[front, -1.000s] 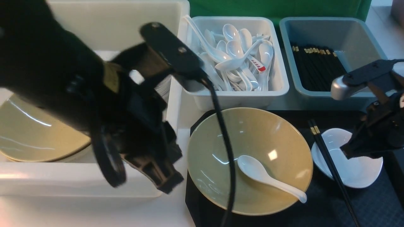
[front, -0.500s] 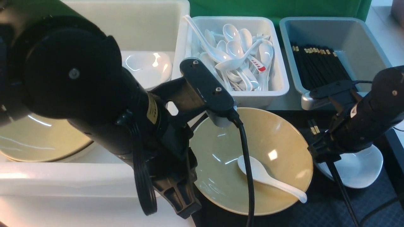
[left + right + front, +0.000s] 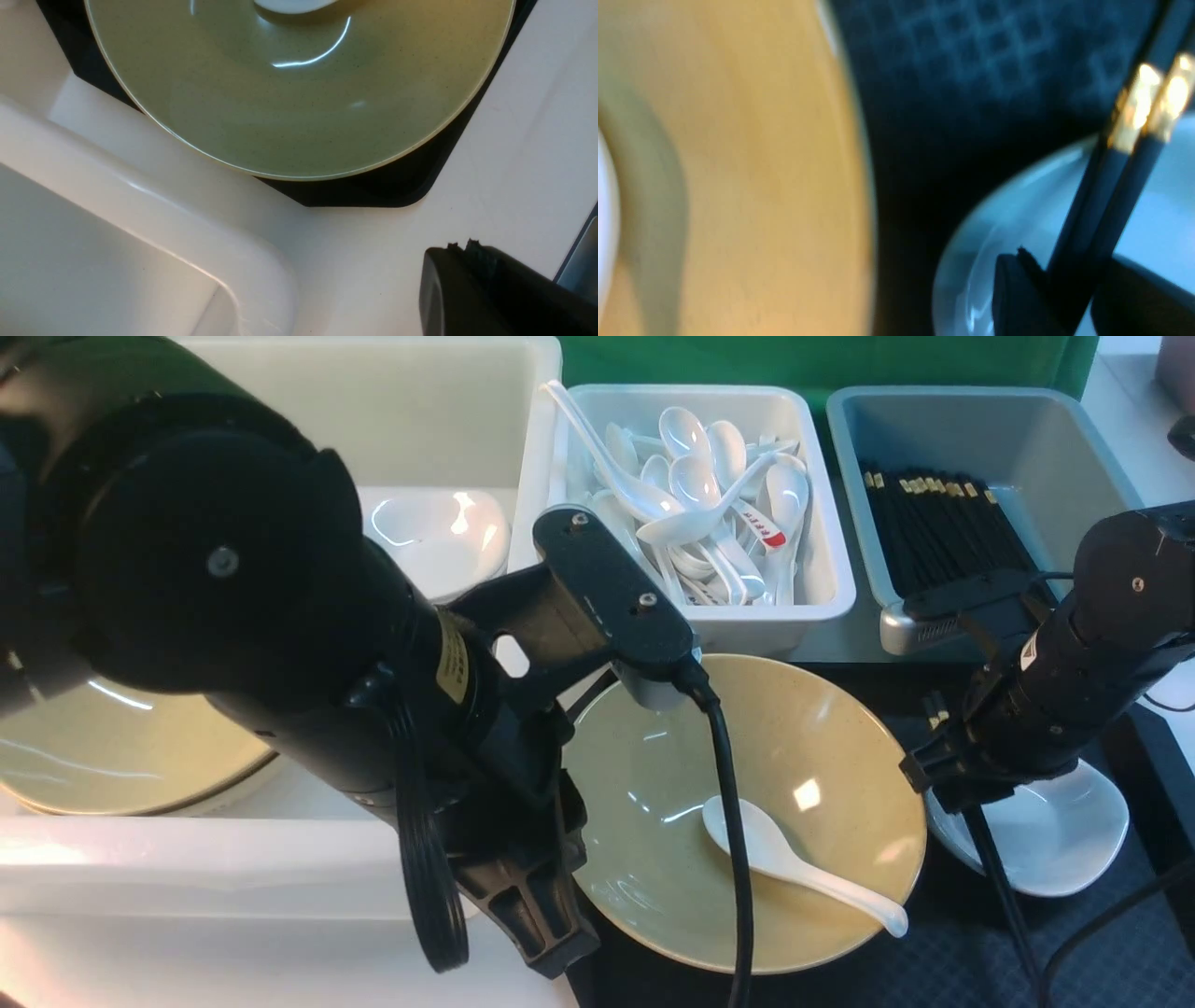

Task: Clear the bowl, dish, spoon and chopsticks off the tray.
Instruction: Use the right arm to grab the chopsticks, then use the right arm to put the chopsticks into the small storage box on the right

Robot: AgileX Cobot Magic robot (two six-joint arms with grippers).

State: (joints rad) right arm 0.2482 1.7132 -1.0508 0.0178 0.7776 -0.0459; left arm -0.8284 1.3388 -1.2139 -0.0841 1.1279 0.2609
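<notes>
Chopsticks (image 3: 1106, 196) now betw. right gripper (image 3: 1073, 298) jaws, prev. free

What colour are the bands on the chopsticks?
Gold bands on the black chopsticks, clearest in the right wrist view.

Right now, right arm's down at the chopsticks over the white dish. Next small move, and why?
Probably a short straight lift. The right end effector looks to be still closing on the chopsticks near their gold-banded end, which lie across the dish on the tray. Raising first should clear the dish rim before any swing toward the grey-blue tub.
</notes>
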